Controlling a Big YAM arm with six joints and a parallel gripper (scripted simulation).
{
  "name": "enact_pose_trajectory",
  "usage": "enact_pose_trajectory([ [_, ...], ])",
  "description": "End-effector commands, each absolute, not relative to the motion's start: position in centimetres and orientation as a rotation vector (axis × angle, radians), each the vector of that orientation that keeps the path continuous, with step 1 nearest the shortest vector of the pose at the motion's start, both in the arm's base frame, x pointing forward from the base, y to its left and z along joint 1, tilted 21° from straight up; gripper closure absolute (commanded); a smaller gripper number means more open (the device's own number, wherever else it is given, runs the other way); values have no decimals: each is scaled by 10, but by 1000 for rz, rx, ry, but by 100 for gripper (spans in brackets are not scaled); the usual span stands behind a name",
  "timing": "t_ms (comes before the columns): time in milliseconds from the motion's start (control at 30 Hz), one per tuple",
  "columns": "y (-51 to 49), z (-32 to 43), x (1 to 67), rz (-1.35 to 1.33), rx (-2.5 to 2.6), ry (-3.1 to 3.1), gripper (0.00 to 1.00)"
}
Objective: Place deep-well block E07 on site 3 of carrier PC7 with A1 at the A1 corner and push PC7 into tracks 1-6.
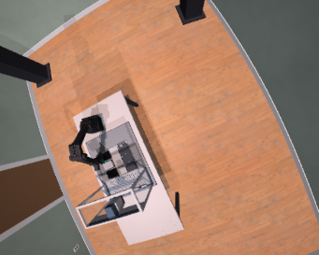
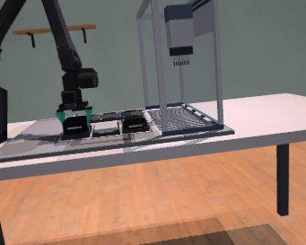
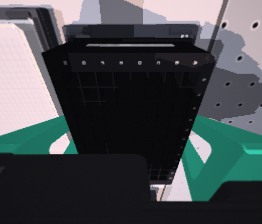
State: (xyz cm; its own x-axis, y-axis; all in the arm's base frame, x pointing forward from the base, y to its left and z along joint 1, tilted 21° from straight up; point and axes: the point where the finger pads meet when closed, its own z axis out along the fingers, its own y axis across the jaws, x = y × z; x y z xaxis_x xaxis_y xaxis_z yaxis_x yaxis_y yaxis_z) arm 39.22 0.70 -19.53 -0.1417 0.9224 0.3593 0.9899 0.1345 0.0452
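A long white table stands on a wooden floor, with a grey-green wall behind; on the table lies a dark deck plate, and at its far end rises a tall grey frame enclosing a hanging pipetting head, with the ribbed loading rails on the deck inside it; from above, the frame shows as an open rectangle near one end of the table.

The black arm reaches down from the upper left to the near end of the deck; its gripper, with green fingers, is closed on the deep-well block E07, the jaws standing wide across the block's long sides; the block sits low at the nest nearest the arm, and whether it touches the nest or is just off it cannot be told.

In the wrist view the block fills the middle, black, its open top up; small grey characters run along the far short rim and down the right long rim, too blurred to read; a pale label strip lies just beyond its far end; the green fingers flank it on both sides.

A second dark plate sits farther along the deck, well apart from the held block, near the frame's foot.
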Motion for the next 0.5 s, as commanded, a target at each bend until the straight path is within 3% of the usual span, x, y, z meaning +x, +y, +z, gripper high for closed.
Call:
enact_pose_trajectory([
  [0,-7,-175,402,-425,-1893,-2181,100],
  [467,-19,-145,401,-421,-1894,-2182,100],
])
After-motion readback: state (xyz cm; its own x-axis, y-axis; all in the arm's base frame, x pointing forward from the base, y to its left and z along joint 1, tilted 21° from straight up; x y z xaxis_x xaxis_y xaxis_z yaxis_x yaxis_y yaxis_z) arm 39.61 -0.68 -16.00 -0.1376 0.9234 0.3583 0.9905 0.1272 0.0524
